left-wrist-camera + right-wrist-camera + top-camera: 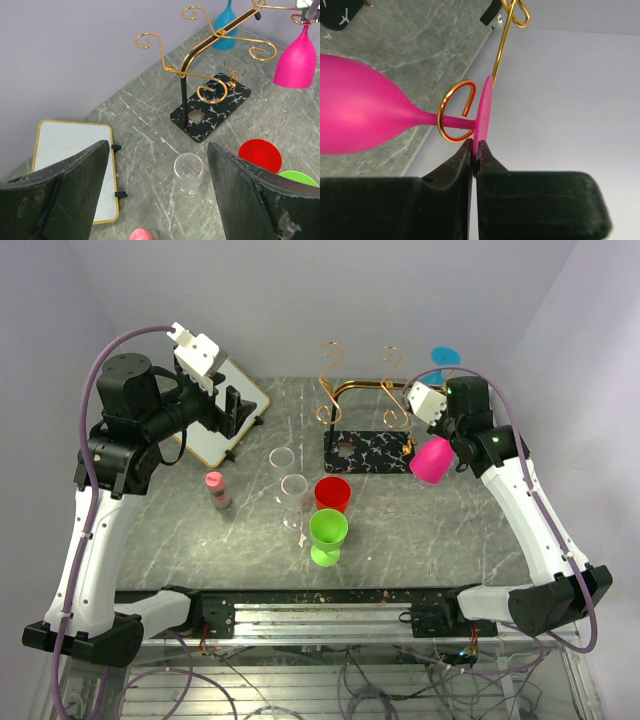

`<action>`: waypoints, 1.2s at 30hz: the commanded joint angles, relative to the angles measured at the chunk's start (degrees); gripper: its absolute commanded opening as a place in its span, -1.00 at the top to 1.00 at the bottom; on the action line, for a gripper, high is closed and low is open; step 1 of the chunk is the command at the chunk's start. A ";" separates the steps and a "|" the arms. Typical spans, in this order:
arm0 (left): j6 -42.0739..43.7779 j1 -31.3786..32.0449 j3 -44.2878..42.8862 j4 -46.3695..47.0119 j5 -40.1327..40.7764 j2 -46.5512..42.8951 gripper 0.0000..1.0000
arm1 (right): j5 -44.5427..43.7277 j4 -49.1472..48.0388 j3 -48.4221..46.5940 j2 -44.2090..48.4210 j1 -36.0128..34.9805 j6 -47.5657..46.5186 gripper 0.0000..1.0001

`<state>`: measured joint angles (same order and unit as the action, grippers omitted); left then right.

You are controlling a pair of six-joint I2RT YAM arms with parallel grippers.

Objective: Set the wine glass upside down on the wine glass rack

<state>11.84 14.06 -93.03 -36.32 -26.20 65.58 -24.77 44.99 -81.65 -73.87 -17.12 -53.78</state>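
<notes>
Right wrist view: right gripper (475,146) pinches foot rim of pink wine glass (360,112); stem sits thru a wine glass rack (368,453) scroll; bowl cut off at left. Left gripper (156,150) spread wide.

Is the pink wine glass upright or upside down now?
Upside down: the pink wine glass hangs bowl-down, its stem inside a scroll of the wine glass rack, its foot pinched by the right gripper.
</notes>
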 commanded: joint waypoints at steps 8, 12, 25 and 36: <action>1.17 -0.51 -0.11 0.19 -1.23 -0.23 -0.80 | 0.47 1.27 -2.03 -1.37 -1.51 0.48 1.00; 1.17 -0.51 -0.28 0.15 -1.35 -0.02 -0.80 | 0.84 1.82 -1.87 -1.37 -1.66 0.43 1.00; 1.17 -0.45 -0.33 0.28 -1.48 0.27 -0.79 | 3.72 3.81 -2.55 -0.94 -1.69 0.77 0.78; 1.44 -0.57 -0.04 0.13 -1.38 -0.17 -0.79 | 6.20 4.82 -2.93 -0.23 -1.63 1.55 0.68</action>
<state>12.64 14.06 -93.03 -36.32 -26.24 65.80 -19.99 48.56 -82.72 -74.89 -18.50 -52.90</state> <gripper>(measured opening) 0.897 0.156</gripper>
